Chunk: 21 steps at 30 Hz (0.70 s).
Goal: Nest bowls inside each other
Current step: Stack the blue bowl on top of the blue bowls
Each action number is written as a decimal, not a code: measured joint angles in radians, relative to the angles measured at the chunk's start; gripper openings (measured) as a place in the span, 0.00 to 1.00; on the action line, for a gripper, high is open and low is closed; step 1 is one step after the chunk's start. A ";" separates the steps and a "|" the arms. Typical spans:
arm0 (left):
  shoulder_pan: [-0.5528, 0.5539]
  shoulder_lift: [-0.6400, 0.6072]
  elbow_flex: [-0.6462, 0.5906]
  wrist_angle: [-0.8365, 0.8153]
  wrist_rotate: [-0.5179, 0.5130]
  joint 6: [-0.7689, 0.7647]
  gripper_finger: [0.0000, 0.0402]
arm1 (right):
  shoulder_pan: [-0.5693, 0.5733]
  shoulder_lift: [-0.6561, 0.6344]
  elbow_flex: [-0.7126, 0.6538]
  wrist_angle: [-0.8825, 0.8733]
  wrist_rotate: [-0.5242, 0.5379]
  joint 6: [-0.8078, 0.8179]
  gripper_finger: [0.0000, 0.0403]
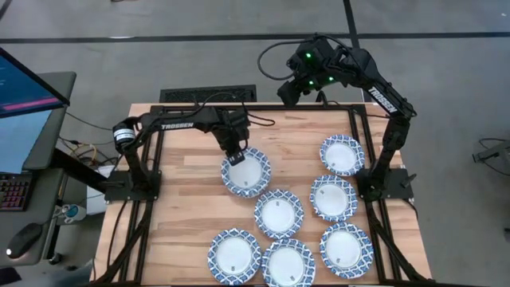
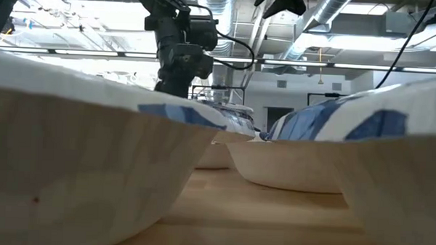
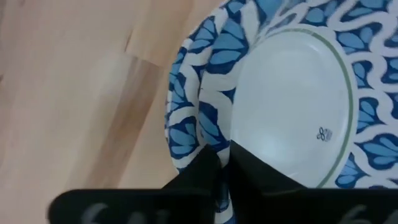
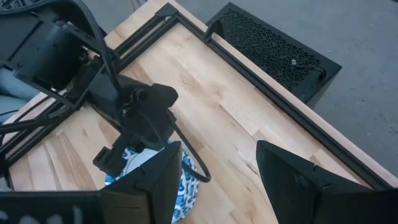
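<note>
Where legible, "TROSSEN" on left arm [image 1: 177, 125]

Even, soft light falls from overhead on the tabletop [image 1: 191, 199], with only faint shadows under the bowls [image 1: 279, 214] and no glare on the wood. Down low, bright ceiling strip lights [image 2: 83, 19] wash out the room behind, the arm stands dark against them, and the nearest bowl rims [image 2: 80, 110] loom huge and blurred. At the left wrist the fingers [image 3: 205, 180] are a soft black smear, the wood beside them hazy, while the right wrist shot is crisp, its fingers [image 4: 155, 180] in shade.
</note>
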 joint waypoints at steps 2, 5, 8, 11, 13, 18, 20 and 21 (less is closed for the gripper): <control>-0.001 0.000 0.000 0.005 0.005 0.000 0.10 | 0.000 0.000 0.000 0.000 0.000 -0.001 0.57; -0.002 0.000 0.000 0.031 0.005 -0.011 0.20 | 0.000 0.000 0.000 0.001 0.000 -0.007 0.57; -0.001 0.000 0.000 0.041 -0.002 -0.016 0.31 | 0.000 0.000 0.000 0.002 0.000 -0.008 0.57; -0.002 0.000 0.000 0.042 -0.013 -0.024 0.41 | -0.001 0.000 0.000 0.003 0.000 -0.008 0.57; -0.003 0.000 0.000 0.041 -0.032 -0.024 0.47 | -0.007 0.000 0.000 0.003 -0.001 -0.008 0.57; -0.003 -0.018 0.033 -0.014 -0.111 0.001 0.54 | -0.027 0.000 0.000 0.004 0.000 -0.008 0.57; -0.006 -0.043 0.049 -0.010 -0.095 -0.001 0.55 | -0.037 0.000 0.000 0.005 -0.001 -0.008 0.57; -0.012 -0.058 0.061 -0.006 -0.070 -0.010 0.55 | -0.043 0.000 0.000 0.005 -0.001 -0.009 0.57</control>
